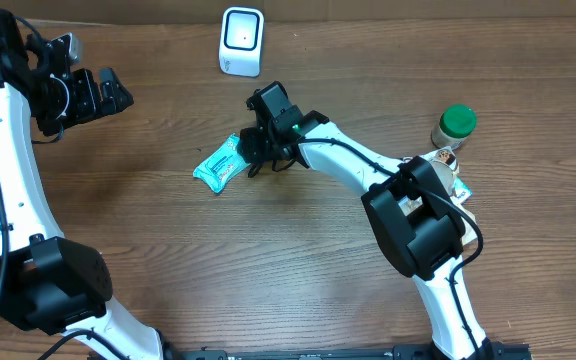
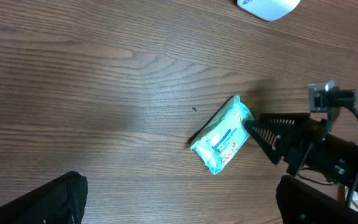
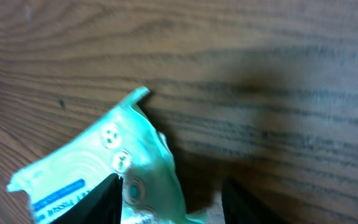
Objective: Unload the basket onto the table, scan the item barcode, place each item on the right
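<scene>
The item is a teal plastic packet (image 1: 218,165) lying flat on the wooden table, also seen in the left wrist view (image 2: 222,137). My right gripper (image 1: 251,150) sits at its right end. In the right wrist view the packet (image 3: 104,162) fills the lower left, its crumpled end between my right gripper's (image 3: 169,193) fingers. The left finger touches the wrap; a gap shows before the right finger. No barcode shows on the packet. The white scanner (image 1: 241,40) stands at the back. My left gripper (image 1: 118,95) hangs wide open at the far left, holding nothing (image 2: 179,199).
A jar with a green lid (image 1: 455,127) stands at the right, with other small packets (image 1: 458,190) behind the right arm's base. The scanner's edge (image 2: 269,6) shows at the top of the left wrist view.
</scene>
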`<move>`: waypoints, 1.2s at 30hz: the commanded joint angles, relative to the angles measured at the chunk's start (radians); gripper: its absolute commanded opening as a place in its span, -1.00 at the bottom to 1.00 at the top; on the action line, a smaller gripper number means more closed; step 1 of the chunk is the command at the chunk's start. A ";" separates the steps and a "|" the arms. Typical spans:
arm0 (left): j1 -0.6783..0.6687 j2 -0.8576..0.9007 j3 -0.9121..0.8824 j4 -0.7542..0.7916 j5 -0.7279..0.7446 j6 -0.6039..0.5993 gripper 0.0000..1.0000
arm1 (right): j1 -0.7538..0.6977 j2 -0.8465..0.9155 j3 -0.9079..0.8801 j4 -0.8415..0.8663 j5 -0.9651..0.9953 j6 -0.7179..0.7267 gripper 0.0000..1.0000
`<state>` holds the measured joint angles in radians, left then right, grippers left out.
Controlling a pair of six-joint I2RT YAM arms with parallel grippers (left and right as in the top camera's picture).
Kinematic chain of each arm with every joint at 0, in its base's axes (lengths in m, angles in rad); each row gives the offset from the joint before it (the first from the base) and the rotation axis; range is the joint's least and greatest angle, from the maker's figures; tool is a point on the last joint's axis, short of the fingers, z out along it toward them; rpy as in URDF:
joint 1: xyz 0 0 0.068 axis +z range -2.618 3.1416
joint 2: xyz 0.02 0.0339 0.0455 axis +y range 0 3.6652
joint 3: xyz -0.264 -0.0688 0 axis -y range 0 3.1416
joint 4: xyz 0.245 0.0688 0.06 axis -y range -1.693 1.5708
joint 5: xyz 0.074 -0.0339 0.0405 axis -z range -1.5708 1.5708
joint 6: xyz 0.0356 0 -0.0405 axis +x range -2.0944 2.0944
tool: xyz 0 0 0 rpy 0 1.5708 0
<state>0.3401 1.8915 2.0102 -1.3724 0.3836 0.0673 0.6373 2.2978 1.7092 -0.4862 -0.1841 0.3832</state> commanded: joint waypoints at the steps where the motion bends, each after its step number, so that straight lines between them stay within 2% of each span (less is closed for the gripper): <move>1: -0.005 -0.007 0.010 0.000 -0.002 0.019 0.99 | 0.014 0.020 -0.012 0.002 -0.018 0.015 -0.04; 7: -0.005 -0.007 0.010 0.000 -0.002 0.019 0.99 | 0.031 0.020 -0.049 0.006 -0.019 0.018 -0.07; 12: -0.005 -0.007 0.010 0.000 -0.002 0.019 0.99 | 0.030 0.020 -0.068 -0.010 -0.020 0.089 -0.43; 16: -0.005 -0.007 0.010 0.000 -0.002 0.019 0.99 | 0.030 0.020 -0.068 -0.045 -0.067 0.093 -0.65; 19: -0.005 -0.007 0.010 0.000 -0.002 0.019 0.99 | 0.030 0.020 -0.068 -0.074 -0.124 0.093 -0.92; 25: -0.005 -0.007 0.010 0.000 -0.002 0.019 0.99 | 0.003 -0.010 -0.011 -0.203 -0.174 0.092 -0.92; 31: -0.005 -0.007 0.010 0.000 -0.002 0.019 0.99 | -0.023 -0.176 0.008 -0.407 0.035 0.079 -0.92; 36: -0.007 -0.007 0.010 0.000 -0.002 0.019 0.99 | -0.022 -0.247 0.008 -0.510 0.142 0.055 -0.92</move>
<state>0.3401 1.8915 2.0102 -1.3720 0.3836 0.0673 0.6151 2.1429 1.7092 -0.9657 -0.1661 0.4564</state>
